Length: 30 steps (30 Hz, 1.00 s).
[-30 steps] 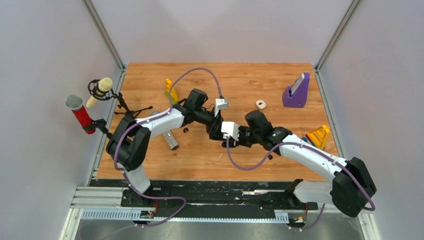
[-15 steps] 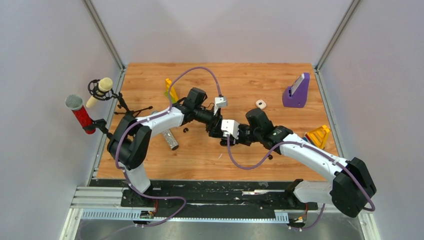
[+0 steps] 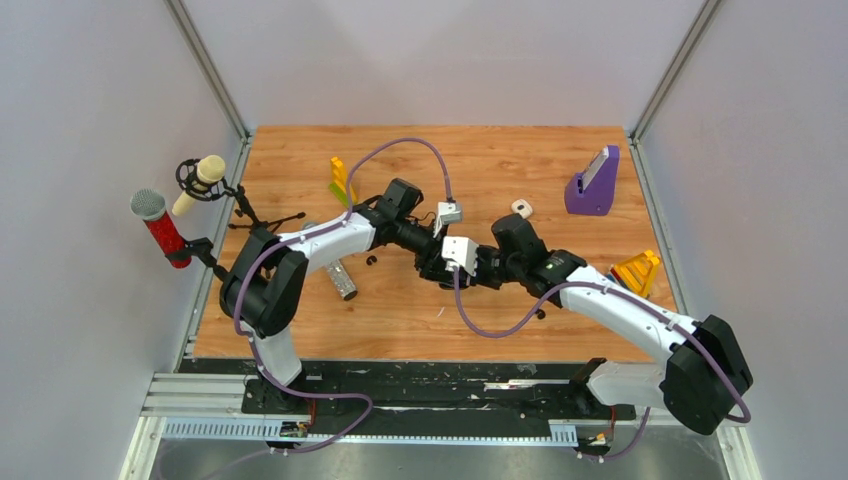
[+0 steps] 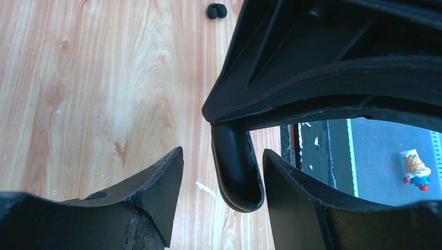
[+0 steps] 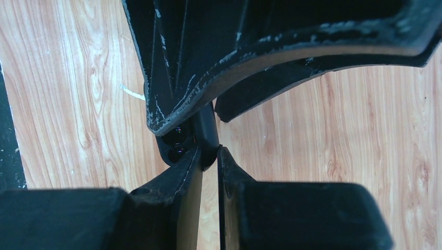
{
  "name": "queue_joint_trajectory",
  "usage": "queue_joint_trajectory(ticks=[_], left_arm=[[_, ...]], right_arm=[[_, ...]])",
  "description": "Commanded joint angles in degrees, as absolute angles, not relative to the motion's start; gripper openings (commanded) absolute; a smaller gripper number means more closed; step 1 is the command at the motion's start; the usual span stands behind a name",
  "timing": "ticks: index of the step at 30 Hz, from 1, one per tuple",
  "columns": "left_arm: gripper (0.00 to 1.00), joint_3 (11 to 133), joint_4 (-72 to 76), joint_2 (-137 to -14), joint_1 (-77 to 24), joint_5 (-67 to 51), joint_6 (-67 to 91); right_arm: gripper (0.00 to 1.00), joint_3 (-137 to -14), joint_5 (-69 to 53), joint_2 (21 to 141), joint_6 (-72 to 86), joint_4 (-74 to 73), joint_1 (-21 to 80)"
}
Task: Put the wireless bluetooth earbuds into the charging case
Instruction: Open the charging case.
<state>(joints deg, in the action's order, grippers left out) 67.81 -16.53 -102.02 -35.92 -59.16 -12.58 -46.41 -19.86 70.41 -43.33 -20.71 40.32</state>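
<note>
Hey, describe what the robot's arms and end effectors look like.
The left arm and right arm have white shells and black joints. A purple cable runs along each, and a white camera box sits at each wrist. The left end effector and right end effector have black, wedge-shaped, scuffed fingers.

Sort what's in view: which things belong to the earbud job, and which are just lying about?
Job: black case, clamped in the right gripper, left gripper open around it; black earbuds; white case.
Lying about: red microphone, cream microphone, purple stand, silver cylinder, yellow pieces.
</note>
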Motion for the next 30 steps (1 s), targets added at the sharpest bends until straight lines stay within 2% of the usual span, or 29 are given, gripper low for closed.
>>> queue_joint_trajectory(ticks=[1,3,6,8,9,12,18,23,30], left_arm=[[0.64,69.88,-15.95,-102.07,-36.05,-57.68,-13.05],[0.58,70.06,-15.64,-102.35,-36.11,-56.71,-12.46],[0.57,70.27,-15.37,-102.33,-36.27,-55.43,-11.82],[0.61,69.75,-14.58,-101.64,-36.34,-54.32,-11.75],[0.66,69.46,-13.71,-101.27,-36.36,-53.75,-11.76],[0.7,67.59,-11.88,-99.05,-36.57,-53.25,-12.18],[0.69,69.78,-17.26,-100.87,-37.17,-54.88,-16.07],[0.6,71.54,-20.73,-101.82,-37.74,-54.94,-18.32],[0.63,72.71,-24.21,-102.5,-38.17,-55.39,-20.48]], right_arm=[[0.02,-49.86,-21.66,70.85,-42.76,-21.01,40.45],[0.05,-50.26,-21.61,71.55,-42.97,-21.63,40.94],[0.06,-51.47,-20.8,73.69,-43.09,-23.31,41.83],[0.06,-52.72,-20.87,75.28,-43.15,-25.07,42.36],[0.06,-53.11,-20.91,76.15,-43.22,-25.96,42.55],[0.05,-54.16,-20.68,77.77,-42.82,-27.72,42.8],[0.04,-54.8,-19.6,76.72,-42.1,-27.49,42.72],[0.04,-54.56,-19.31,76.71,-42.19,-27.45,42.72],[0.04,-54.32,-18.45,76.5,-42.51,-27.0,42.7]])
